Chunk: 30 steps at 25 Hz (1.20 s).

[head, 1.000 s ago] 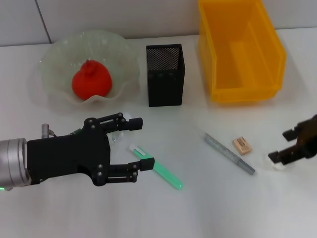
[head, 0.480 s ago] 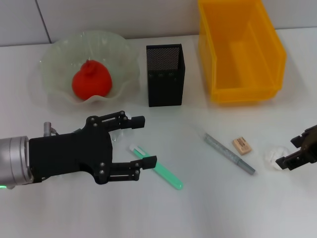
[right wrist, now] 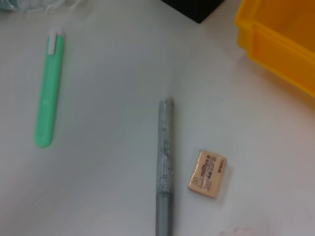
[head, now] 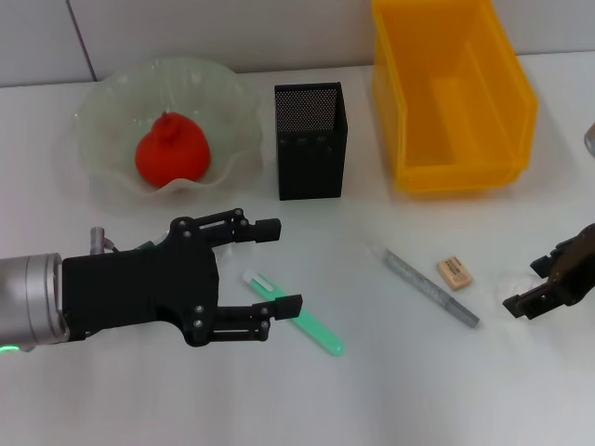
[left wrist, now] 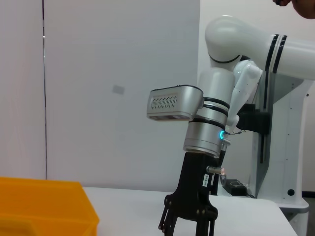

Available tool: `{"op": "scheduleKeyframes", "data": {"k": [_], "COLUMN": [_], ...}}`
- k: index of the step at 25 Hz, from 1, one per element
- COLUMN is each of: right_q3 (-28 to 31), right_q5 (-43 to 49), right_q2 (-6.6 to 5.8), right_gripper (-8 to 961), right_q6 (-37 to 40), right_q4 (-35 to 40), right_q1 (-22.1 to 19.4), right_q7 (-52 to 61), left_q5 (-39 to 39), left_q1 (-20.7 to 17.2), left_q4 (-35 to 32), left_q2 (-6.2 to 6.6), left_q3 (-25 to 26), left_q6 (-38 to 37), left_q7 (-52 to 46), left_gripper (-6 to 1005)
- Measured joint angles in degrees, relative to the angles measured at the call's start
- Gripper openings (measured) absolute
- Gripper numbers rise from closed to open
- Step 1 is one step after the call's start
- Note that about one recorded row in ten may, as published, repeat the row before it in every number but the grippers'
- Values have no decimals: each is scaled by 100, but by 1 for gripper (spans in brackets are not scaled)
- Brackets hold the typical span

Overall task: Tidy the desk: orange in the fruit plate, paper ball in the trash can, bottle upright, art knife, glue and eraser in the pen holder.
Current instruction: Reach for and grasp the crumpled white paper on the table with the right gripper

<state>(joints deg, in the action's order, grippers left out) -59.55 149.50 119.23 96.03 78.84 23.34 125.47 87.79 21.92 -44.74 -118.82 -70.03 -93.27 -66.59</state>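
- The left pincer point(head: 274, 265) hangs over the near left of the table point(head: 372, 390), its 2 fingers spread wide and holding nothing.
- A green art knife point(head: 296, 314) lies flat on the table, with the left pincer's nearer finger point(head: 270, 310) above its white-tipped end; they do not touch.
- The right pincer point(head: 539, 286) sits low at the right edge of the table; its fingers are parted and not closed on anything.
- The paper ball is hidden beneath it; only a faint pale patch shows beside the fingers.
- The eraser point(head: 454, 271) lies just beside a grey glue stick point(head: 430, 287), both flat on the table.
- The orange point(head: 171, 154) rests in the fruit plate point(head: 112, 102).
- The pen holder point(head: 310, 141) stands upright between the fruit plate and the trash can point(head: 451, 93).
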Motion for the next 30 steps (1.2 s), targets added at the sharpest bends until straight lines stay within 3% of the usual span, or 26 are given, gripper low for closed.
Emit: {"op": "scheduleKeyframes", "data": {"k": [26,30], "right_q3": [-95,-292], "right_q5": [366,446], "right_q2": [11,10], "right_gripper": [725,597], "right_q6": [-254,-306], "right_q4": [-535,-551], "right_q1": [318,320], "right_q7": [145,276], "left_q5": [-34,-34], "left_q1": [43,47], "left_q4": [19,19], "left_q2": [2,7], "left_q3": [-28,-28], "left_q6": [55,63], "left_q7": [41,46], "left_gripper": [813,812]}}
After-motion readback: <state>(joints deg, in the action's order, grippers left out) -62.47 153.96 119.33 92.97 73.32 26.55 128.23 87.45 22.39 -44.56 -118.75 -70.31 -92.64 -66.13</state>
